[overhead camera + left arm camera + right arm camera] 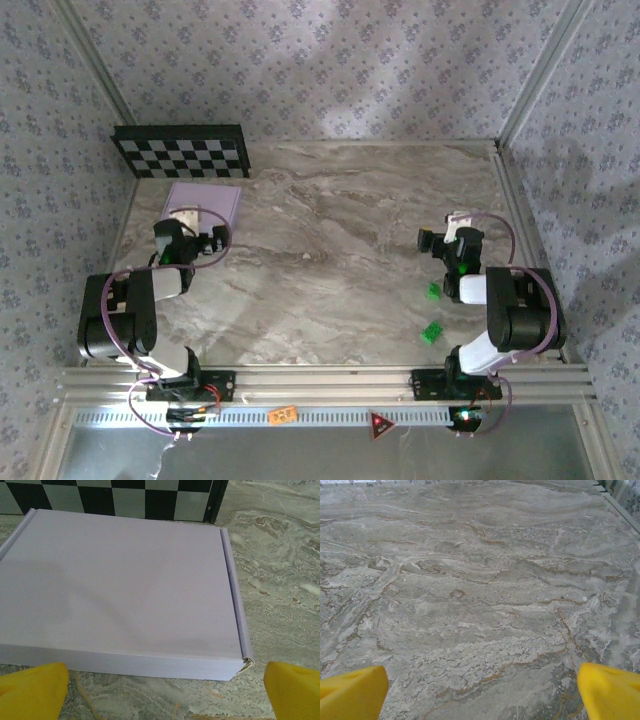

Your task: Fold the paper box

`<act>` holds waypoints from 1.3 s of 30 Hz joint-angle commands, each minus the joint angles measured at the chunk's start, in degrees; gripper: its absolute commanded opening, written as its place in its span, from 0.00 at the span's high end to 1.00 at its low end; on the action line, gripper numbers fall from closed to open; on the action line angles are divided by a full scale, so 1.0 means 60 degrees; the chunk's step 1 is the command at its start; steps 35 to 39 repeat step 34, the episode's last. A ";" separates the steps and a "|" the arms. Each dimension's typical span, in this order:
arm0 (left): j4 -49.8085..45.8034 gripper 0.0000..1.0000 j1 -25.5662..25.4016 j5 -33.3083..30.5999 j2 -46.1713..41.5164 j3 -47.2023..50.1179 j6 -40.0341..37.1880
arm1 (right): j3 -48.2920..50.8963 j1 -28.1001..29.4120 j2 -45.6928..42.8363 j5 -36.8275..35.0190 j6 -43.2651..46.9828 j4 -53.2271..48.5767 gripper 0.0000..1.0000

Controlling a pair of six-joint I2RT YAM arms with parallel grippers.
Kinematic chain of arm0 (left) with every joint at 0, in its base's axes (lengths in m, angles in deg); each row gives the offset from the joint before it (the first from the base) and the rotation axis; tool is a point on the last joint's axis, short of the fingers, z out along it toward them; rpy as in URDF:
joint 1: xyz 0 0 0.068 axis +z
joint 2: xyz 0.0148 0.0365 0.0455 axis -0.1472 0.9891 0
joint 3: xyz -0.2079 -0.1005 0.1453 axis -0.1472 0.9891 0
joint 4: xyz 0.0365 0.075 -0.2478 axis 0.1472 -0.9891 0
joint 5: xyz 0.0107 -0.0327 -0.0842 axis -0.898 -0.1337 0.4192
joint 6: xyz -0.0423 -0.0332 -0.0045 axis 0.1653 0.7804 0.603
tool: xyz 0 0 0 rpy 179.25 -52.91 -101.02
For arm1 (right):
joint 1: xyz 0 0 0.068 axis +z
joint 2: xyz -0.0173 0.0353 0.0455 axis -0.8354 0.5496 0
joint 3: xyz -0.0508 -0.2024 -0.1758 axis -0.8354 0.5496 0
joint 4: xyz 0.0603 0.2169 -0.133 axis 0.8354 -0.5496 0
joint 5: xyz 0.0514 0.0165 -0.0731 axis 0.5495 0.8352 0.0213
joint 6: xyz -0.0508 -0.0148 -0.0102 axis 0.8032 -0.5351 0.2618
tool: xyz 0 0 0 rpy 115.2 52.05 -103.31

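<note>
The paper box (205,205) is a shallow, closed, pale-lavender rectangle lying flat at the table's back left. In the left wrist view the box (125,585) lies just ahead, its near right corner slightly frayed. My left gripper (190,232) hovers at the box's near edge; its yellow fingertips (35,690) are spread wide with nothing between them. My right gripper (455,228) is far off on the right side. Its yellow fingertips (355,692) are also spread over bare marble, holding nothing.
A black-and-white checkerboard panel (182,151) leans against the back wall just behind the box. Two small green blocks (433,291) lie near the right arm. Patterned walls and metal rails enclose the marble table (340,240).
</note>
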 commanded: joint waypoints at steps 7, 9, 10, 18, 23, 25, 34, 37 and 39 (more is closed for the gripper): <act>0.2338 0.00 0.0009 0.0547 0.0403 0.0820 -0.0181 | -0.0132 0.0084 0.0021 -0.0160 0.0254 0.0278 0.01; 0.1888 0.00 0.0046 0.0643 0.0292 0.0712 -0.0232 | -0.0126 0.0085 0.0026 -0.0153 0.0254 0.0278 0.01; 0.2069 0.00 0.0027 0.0600 0.0352 0.0750 -0.0202 | -0.0124 0.0095 0.0021 -0.0167 0.0254 0.0278 0.01; 0.1964 0.00 -0.0204 0.0085 0.0308 0.0741 -0.0297 | -0.0130 0.0084 0.0024 -0.0163 0.0251 0.0278 0.01; 0.1953 0.00 -0.0203 0.0084 0.0291 0.0747 -0.0299 | -0.0129 0.0099 0.0021 -0.0167 0.0254 0.0278 0.01; 0.1953 0.00 -0.0210 0.0088 0.0289 0.0740 -0.0295 | -0.0130 0.0102 0.0032 -0.0168 0.0257 0.0277 0.01; 0.1951 0.00 -0.0212 0.0084 0.0287 0.0740 -0.0307 | -0.0120 0.0077 0.0022 0.0005 0.0283 0.0241 0.01; 0.1951 0.00 -0.0212 0.0084 0.0287 0.0740 -0.0307 | -0.0120 0.0077 0.0022 0.0005 0.0283 0.0241 0.01; 0.1951 0.00 -0.0212 0.0084 0.0287 0.0740 -0.0307 | -0.0120 0.0077 0.0022 0.0005 0.0283 0.0241 0.01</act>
